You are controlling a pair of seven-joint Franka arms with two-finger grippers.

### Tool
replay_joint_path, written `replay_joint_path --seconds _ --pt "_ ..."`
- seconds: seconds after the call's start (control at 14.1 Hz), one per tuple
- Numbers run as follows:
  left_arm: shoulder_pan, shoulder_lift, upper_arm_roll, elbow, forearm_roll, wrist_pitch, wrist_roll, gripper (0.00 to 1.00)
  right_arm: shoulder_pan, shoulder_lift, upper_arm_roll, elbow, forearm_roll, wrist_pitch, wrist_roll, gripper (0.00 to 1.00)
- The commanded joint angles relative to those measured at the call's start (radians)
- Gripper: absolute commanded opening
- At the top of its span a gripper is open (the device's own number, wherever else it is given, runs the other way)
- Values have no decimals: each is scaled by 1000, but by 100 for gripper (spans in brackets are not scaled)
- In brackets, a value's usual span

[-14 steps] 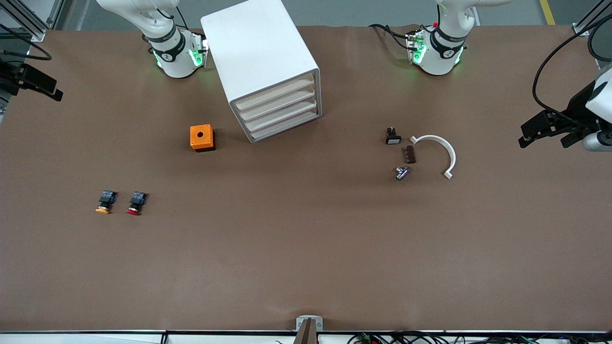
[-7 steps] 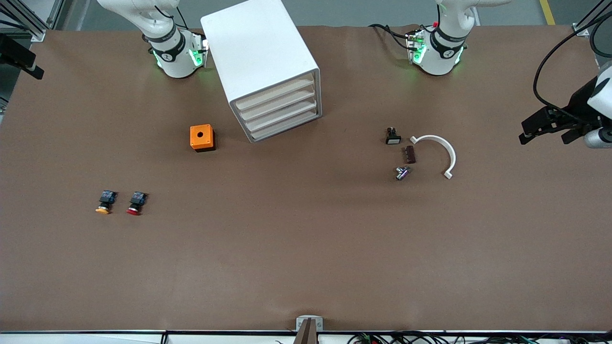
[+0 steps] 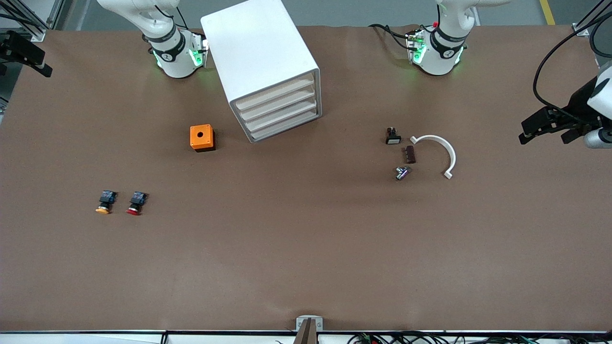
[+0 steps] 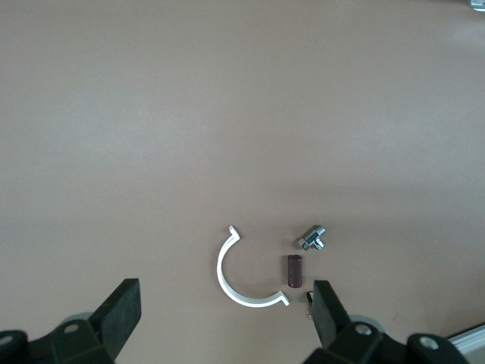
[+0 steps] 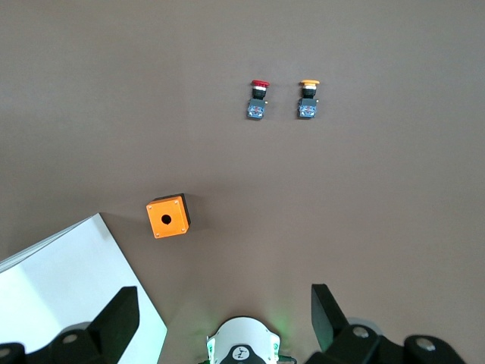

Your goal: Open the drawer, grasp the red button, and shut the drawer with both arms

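The white cabinet (image 3: 260, 62) stands between the two arm bases, and its four drawer fronts (image 3: 279, 111) are all shut. The red-capped button (image 3: 135, 203) lies on the table toward the right arm's end, beside an orange-yellow-capped one (image 3: 104, 202). The right wrist view shows the red button (image 5: 258, 98) too. My right gripper (image 3: 26, 55) hangs open and empty high over the right arm's end of the table; in its wrist view it (image 5: 223, 297) holds nothing. My left gripper (image 3: 547, 135) is open and empty over the left arm's end; its wrist view (image 4: 225, 294) shows wide jaws.
An orange cube with a hole (image 3: 202, 137) sits beside the cabinet. Toward the left arm's end lie a white curved piece (image 3: 452, 152), a brown block (image 3: 410, 154), a metal fitting (image 3: 401, 173) and a small black part (image 3: 393, 137).
The right gripper has moved along the table's end toward the robots' bases. The left gripper has shifted slightly the same way. Nothing on the table has moved.
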Motion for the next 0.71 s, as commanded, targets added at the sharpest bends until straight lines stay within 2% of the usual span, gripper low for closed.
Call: replay_joint_path --seconds 0.0,0.64 --pt "1 17 -9 21 12 -18 -13 100 -6 -8 0 -9 19 10 6 100" --pt "-7 27 -11 21 42 -71 -1 100 -11 -6 2 -15 14 78 -6 100"
